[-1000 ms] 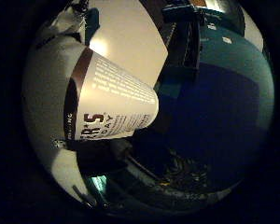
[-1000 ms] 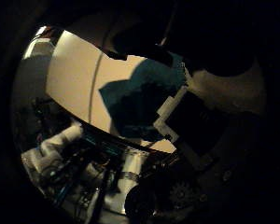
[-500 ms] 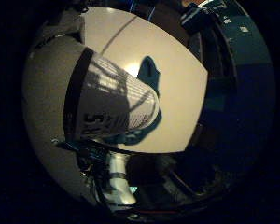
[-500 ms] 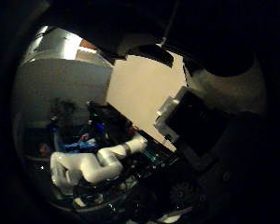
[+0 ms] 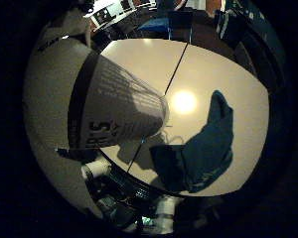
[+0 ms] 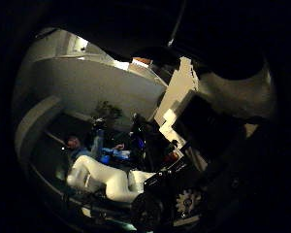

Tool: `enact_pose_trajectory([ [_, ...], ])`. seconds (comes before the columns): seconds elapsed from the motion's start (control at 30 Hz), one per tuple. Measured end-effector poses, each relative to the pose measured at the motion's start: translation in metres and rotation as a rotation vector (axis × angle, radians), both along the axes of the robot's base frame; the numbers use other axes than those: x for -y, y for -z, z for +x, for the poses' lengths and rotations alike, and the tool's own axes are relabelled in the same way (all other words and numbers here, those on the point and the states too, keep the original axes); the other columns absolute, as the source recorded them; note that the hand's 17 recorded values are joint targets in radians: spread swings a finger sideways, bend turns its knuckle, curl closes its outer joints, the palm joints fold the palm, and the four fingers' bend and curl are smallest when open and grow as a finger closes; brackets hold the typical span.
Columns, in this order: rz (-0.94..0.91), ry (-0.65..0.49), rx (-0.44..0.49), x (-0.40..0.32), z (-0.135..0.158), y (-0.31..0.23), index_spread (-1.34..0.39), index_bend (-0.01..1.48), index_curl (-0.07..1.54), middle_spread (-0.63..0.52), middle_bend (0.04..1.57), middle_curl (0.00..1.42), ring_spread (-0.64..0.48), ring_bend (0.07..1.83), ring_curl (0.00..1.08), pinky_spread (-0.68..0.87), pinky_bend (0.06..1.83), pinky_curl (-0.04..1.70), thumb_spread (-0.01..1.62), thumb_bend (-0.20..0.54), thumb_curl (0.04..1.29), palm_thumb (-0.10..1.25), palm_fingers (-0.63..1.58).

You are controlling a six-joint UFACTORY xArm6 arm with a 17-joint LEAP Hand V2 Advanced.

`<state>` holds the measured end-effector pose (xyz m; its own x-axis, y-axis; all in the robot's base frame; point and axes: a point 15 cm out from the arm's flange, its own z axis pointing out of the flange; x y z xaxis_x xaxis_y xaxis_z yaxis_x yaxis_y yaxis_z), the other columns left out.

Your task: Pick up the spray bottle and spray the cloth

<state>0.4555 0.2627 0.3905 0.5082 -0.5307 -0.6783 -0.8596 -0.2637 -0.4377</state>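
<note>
The spray bottle (image 5: pixel 99 104) is white with a dark printed label. It fills much of the right little finger side palm view, close against the palm and held off the table. The teal cloth (image 5: pixel 204 149) lies crumpled on the white table (image 5: pixel 149 59), below and away from the bottle's end. The right thumb side palm view shows white and black parts of my hand (image 6: pixel 209 107) curled at one side. The bottle's spray head is hidden.
A seam runs across the table and a lamp reflection (image 5: pixel 184 101) shines beside the cloth. The white robot arm (image 6: pixel 107 180) and a room with a pale wall (image 6: pixel 97 83) show in the right thumb side palm view. Dark furniture (image 5: pixel 238 25) stands past the table's far edge.
The hand has turned with the bottle. The table and the whole cloth have come into the little finger side view. The thumb side view has swung off the table to the room.
</note>
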Motion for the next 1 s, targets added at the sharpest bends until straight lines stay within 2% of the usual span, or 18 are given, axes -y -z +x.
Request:
enact_pose_trajectory([
  [0.33, 0.115, 0.003, -0.048, 0.010, -0.009, 0.067, -0.24, 1.09, 0.92, -0.15, 1.33, 0.90, -0.24, 1.34, 0.86, -0.19, 1.39, 0.84, 0.83, -0.016, 0.80, 1.07, 1.11],
  [0.77, 0.145, 0.069, -0.105, 0.044, 0.010, 0.123, -0.24, 1.09, 0.93, -0.15, 1.33, 0.90, -0.23, 1.34, 0.86, -0.19, 1.39, 0.84, 0.83, -0.016, 0.82, 1.07, 1.11],
  [1.0, 0.140, 0.069, -0.115, 0.045, 0.015, 0.134, -0.24, 1.08, 0.93, -0.15, 1.33, 0.90, -0.24, 1.34, 0.86, -0.19, 1.39, 0.84, 0.82, -0.017, 0.81, 1.06, 1.11],
])
